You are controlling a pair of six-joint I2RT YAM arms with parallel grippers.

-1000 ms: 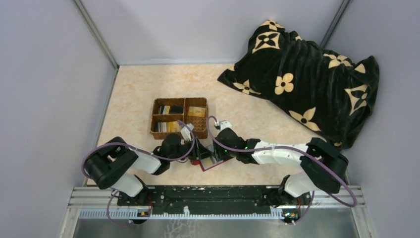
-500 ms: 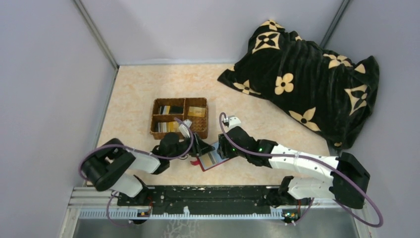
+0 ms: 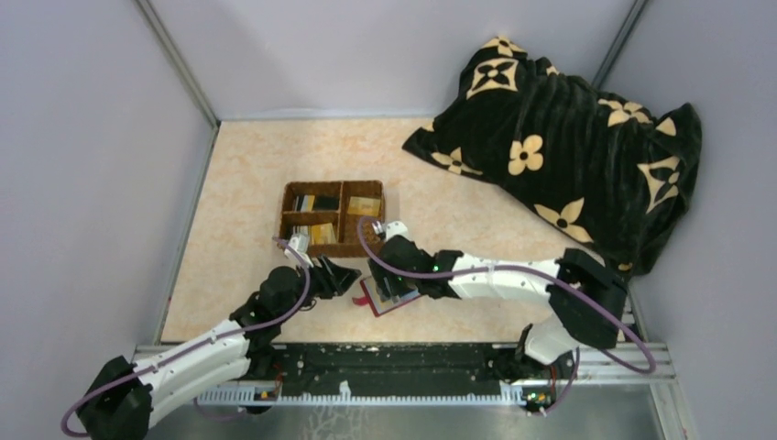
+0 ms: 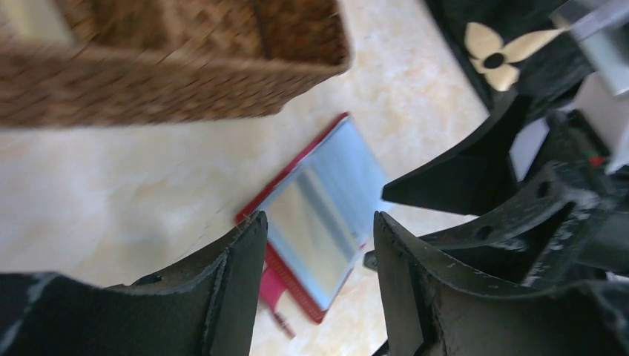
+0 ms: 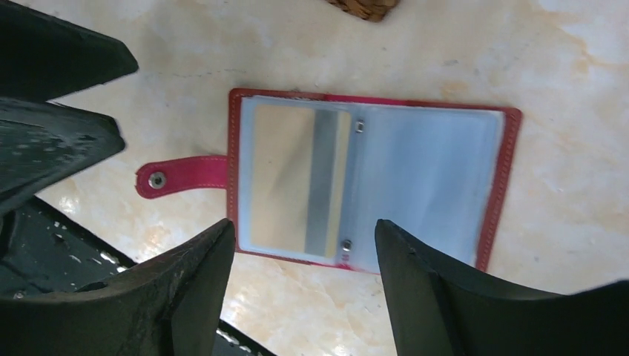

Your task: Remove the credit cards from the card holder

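**While one card (image 5: 297,182) is sitting in the holder (image 5: 371,185), both my tools are hanging open**

Although cards (image 3: 316,234) are already lying in the basket (image 3: 377,220), I am judging the job to be only partly done. The holder is lying open and flat on the surface (image 3: 247,183), just on my side of the basket. A tan card with a dark stripe is showing through the clear pocket nearest the tab (image 5: 174,178). That card, at least, is waiting to be drawn out.

I am holding my right tool (image 5: 304,226) directly over the holder, with its jaws standing wide apart and gripping nothing. My left tool (image 4: 319,219) is hovering just to the left of the holder, near the basket's wall, and it is likewise spread wide and carrying nothing.

Some things are escaping me. The far pocket is looking bare, but glare on the plastic is making that hard to confirm. I cannot tell whether more leaves with more cards are hiding underneath. From above, my right tool is covering much of the holder. My left wrist view is coming through blurred, and the cards in the basket are showing too small to count.
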